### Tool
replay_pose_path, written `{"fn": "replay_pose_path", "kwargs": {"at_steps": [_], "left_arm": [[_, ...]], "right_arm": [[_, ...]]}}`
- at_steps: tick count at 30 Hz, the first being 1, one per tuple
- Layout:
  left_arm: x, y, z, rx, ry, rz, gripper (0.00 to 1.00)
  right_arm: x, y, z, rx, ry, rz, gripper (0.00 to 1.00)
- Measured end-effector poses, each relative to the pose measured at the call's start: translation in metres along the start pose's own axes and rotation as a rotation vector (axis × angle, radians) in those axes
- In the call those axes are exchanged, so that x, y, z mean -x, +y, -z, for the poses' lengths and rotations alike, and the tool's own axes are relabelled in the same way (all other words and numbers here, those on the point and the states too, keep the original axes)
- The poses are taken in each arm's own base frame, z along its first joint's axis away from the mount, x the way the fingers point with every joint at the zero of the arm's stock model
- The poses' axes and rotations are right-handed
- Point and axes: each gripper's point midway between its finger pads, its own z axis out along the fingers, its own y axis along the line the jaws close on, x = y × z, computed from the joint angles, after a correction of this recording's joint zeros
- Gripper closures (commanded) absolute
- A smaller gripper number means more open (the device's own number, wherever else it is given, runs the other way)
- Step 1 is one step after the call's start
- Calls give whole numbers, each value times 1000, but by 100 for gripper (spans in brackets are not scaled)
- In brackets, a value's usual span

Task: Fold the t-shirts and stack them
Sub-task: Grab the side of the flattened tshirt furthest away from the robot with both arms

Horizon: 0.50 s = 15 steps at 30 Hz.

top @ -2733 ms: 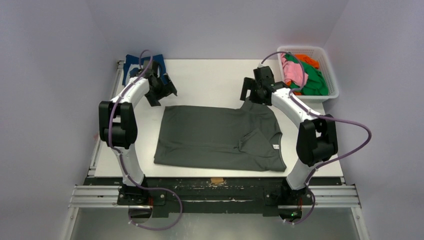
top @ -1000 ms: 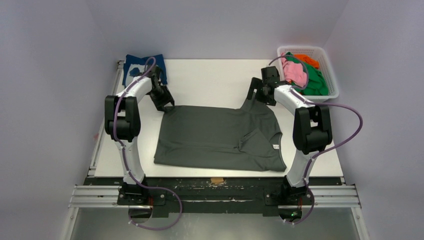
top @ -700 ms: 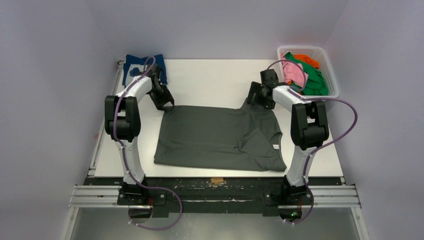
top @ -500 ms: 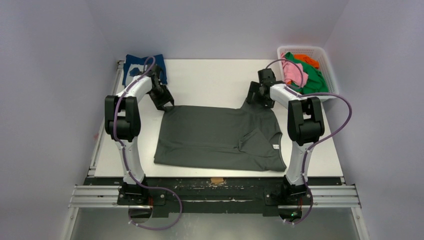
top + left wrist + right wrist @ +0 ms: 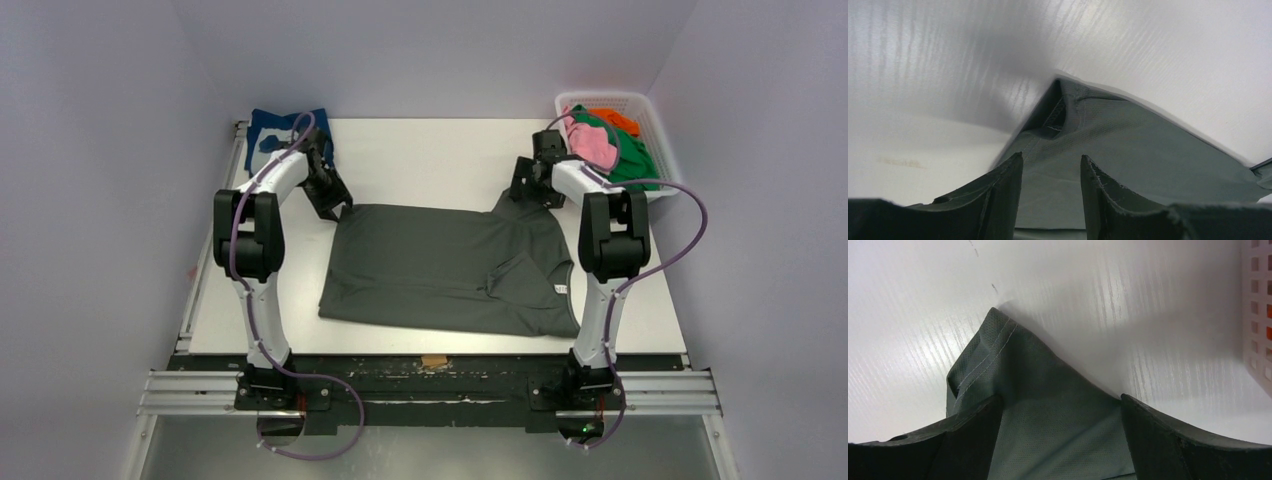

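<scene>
A dark grey t-shirt [image 5: 440, 265] lies flat on the white table, collar to the right. My left gripper [image 5: 335, 205] is down on its far left corner. In the left wrist view the jaws [image 5: 1050, 157] stand apart with the cloth [image 5: 1128, 150] between the fingertips and the hemmed corner curled up ahead. My right gripper [image 5: 522, 195] is on the far right corner. Its jaws [image 5: 1060, 399] stand wide, straddling the pointed sleeve corner [image 5: 1038, 375]. A navy t-shirt [image 5: 270, 128] lies at the table's far left corner.
A white mesh basket [image 5: 610, 98] at the far right holds pink [image 5: 590, 140], green [image 5: 630, 160] and orange [image 5: 622, 120] t-shirts; its wall [image 5: 1258, 315] shows close to the right gripper. Pale lavender walls enclose the table. A small tan scrap [image 5: 433, 360] lies at the near edge.
Both grippers came down onto the grey t-shirt's far corners. In the last half second the whole shirt slid a little to the right and away, with the grippers on it.
</scene>
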Motion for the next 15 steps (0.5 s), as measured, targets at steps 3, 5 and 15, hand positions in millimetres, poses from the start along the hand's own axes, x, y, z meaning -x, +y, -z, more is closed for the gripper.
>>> {"fn": "replay_pose_path", "kwargs": {"at_steps": [3, 5, 15], "left_arm": [[2, -9, -3, -3, -5, -7, 57], [5, -15, -4, -1, -16, -7, 57], [13, -19, -9, 61, -70, 94, 61]], "right_arm": [[3, 1, -2, 13, 0, 47, 16], [7, 2, -5, 20, -3, 70, 16], [15, -1, -9, 24, -15, 143, 16]]}}
